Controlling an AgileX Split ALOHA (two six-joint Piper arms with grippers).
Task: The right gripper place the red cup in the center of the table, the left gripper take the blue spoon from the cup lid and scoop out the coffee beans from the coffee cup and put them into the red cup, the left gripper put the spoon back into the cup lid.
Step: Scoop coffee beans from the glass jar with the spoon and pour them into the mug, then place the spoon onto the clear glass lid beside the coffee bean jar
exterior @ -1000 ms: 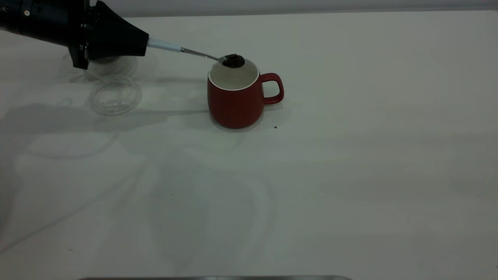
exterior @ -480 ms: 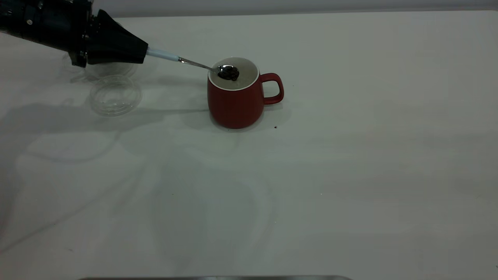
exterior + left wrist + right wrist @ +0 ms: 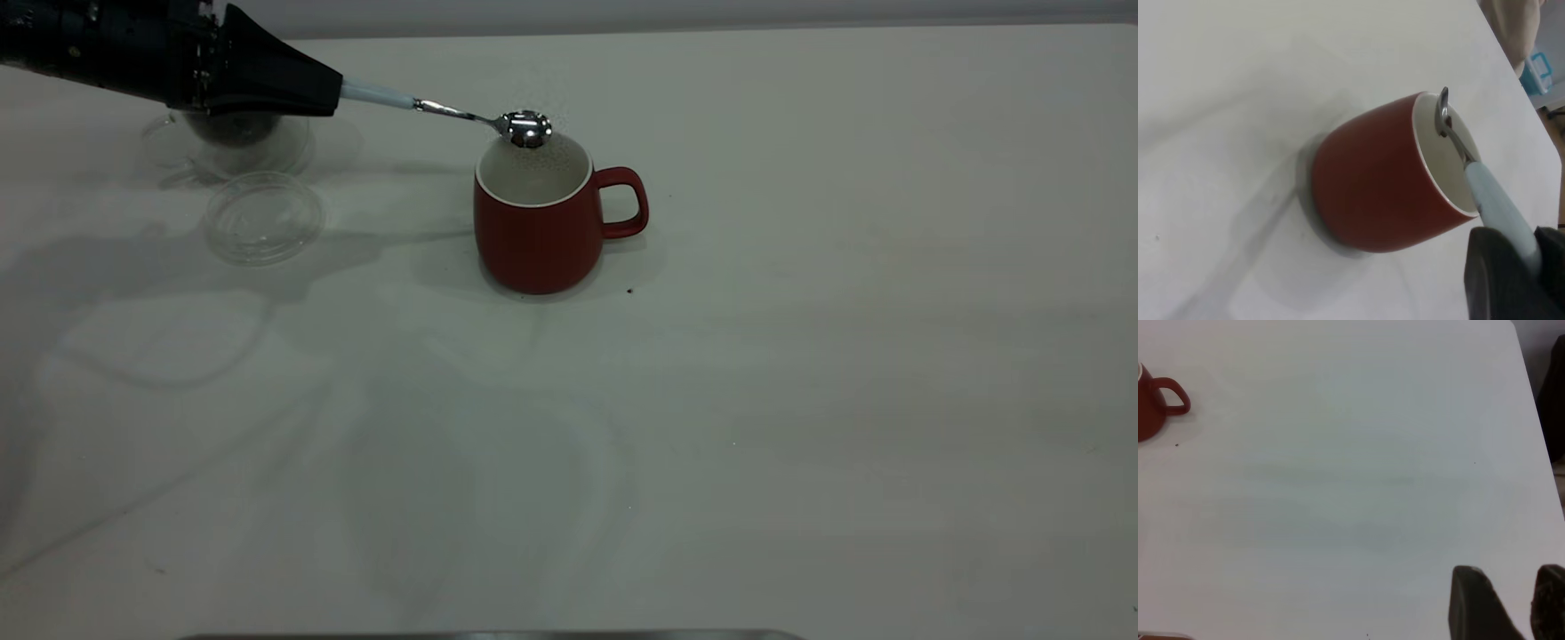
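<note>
My left gripper (image 3: 329, 92) reaches in from the far left and is shut on the pale handle of the blue spoon (image 3: 462, 114). The spoon's shiny bowl (image 3: 525, 129) is bare and hovers just over the far rim of the red cup (image 3: 538, 227), which stands upright mid-table with its handle pointing right. In the left wrist view the blue spoon (image 3: 1495, 210) runs from my left gripper (image 3: 1531, 267) across the mouth of the red cup (image 3: 1371, 187). The cup lid (image 3: 264, 218) lies flat to the left. Behind it the coffee cup (image 3: 236, 147) holds dark coffee beans (image 3: 229, 130). My right gripper (image 3: 1508, 603) is open, far from the red cup (image 3: 1150, 410).
The white table (image 3: 800, 356) stretches wide to the right and front of the mug. A tiny dark speck (image 3: 630, 290) lies by the mug's base. A grey strip (image 3: 489, 636) shows at the near edge.
The spoon carried a heap of beans over the mug, dipped into its mouth, and now sits higher with its bowl bare. The mug and lid have not moved.
</note>
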